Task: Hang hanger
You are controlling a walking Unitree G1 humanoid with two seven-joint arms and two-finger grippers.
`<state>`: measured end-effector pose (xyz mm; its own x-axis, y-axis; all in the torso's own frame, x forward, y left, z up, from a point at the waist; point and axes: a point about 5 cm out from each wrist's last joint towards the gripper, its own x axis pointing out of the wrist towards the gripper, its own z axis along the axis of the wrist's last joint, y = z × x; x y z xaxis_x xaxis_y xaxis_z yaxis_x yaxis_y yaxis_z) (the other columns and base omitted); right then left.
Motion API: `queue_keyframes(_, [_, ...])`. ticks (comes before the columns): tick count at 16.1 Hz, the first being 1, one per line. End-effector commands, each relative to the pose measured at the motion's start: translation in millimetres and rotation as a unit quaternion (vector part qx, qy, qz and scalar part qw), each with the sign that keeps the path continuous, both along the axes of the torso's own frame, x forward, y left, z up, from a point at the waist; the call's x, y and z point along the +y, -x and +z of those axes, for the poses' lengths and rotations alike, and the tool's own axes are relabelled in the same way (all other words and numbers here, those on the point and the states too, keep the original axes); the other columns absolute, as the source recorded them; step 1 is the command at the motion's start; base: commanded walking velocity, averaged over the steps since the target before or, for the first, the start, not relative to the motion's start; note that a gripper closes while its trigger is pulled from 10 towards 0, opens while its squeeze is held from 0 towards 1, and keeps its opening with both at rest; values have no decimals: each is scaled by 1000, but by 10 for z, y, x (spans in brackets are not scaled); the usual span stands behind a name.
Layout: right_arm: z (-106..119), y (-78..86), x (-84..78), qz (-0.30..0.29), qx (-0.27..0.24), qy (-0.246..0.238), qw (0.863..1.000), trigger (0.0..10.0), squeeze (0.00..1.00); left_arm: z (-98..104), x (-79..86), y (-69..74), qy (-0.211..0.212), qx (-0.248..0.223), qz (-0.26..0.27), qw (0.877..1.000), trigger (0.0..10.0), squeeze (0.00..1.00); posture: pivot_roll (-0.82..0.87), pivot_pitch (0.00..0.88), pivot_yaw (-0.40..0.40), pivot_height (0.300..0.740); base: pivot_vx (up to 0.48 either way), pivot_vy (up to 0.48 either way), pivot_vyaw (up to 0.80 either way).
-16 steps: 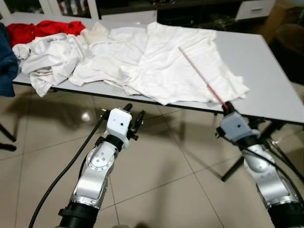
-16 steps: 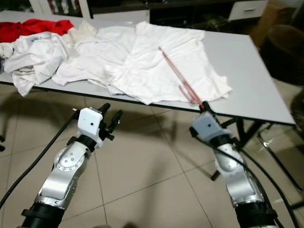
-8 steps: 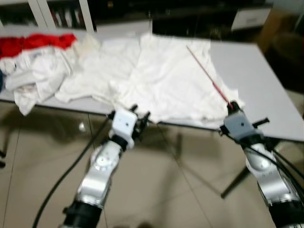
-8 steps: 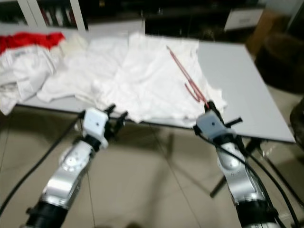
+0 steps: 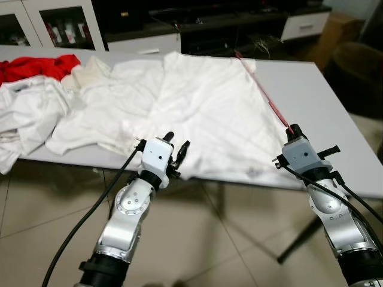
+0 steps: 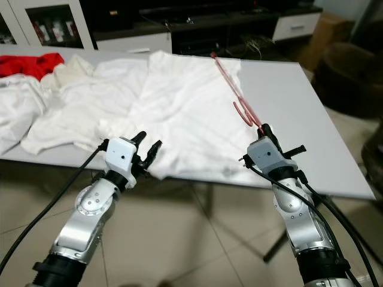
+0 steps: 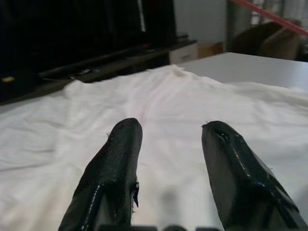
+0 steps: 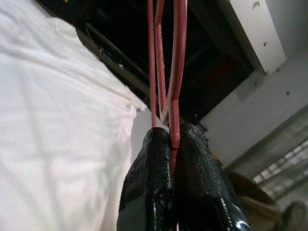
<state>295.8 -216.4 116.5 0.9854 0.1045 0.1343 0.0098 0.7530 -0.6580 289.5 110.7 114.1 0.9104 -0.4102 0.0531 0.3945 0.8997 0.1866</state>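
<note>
Task stage: early to middle, by my reading. The hanger is picked up and in hand, but nothing is hung yet — no rail, hook or rack can be made out in these frames, so the hanging itself is all still to do.

Nearest, lower left of the head view: left end effector [image 5: 177,146] at the near edge of the surface [image 5: 311,95], fingers spread and gripping nothing. In the left wrist view the two black fingers [image 7: 113,168] stand apart just over white cloth; whether the tips touch the fabric I cannot tell.

Lower right: right end effector [image 6: 262,130] clenched on the hanger [image 6: 230,89]. The right wrist view shows the fingertips [image 8: 154,159] pinched tight on the red wires [image 8: 171,72] where they converge. It looks like a grip at one end of the hanger, hook close by.

Further in: the hanger runs from the right end effector up and away, a thin red line slanting to the upper middle of the frame, over the right edge of the white shirt [image 5: 209,113]. It looks lifted rather than lying flat, though its far end may brush the cloth — unclear.

Beyond, upper left: more crumpled white clothes [image 5: 36,113], then a red garment [image 5: 36,66] at the far corner. Dark cabinets behind.
</note>
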Motion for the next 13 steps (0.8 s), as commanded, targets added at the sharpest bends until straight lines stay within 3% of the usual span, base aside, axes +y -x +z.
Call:
queue_keyframes(1, [55,-31,82,12,-13,-5,1000,10000,0,10,83,-7,-6,-1,11,1000,10000,0,167,15,0,740,398,0,0])
queue_keyframes(6, [59,-27,68,11,-13,-4,1000,10000,0,-5,57,14,-7,1,0,1000,10000,0,165,17,1,740,0,0,0])
queue_keyframes(12, [55,-24,72,14,-11,-4,1000,10000,0,22,-10,68,-5,-7,-65,998,10000,0,165,19,2,740,0,0,0])
queue_keyframes(13, [55,-22,70,14,-10,-4,1000,10000,0,55,-29,94,-9,-16,-97,995,10000,0,164,20,1,740,0,0,0])
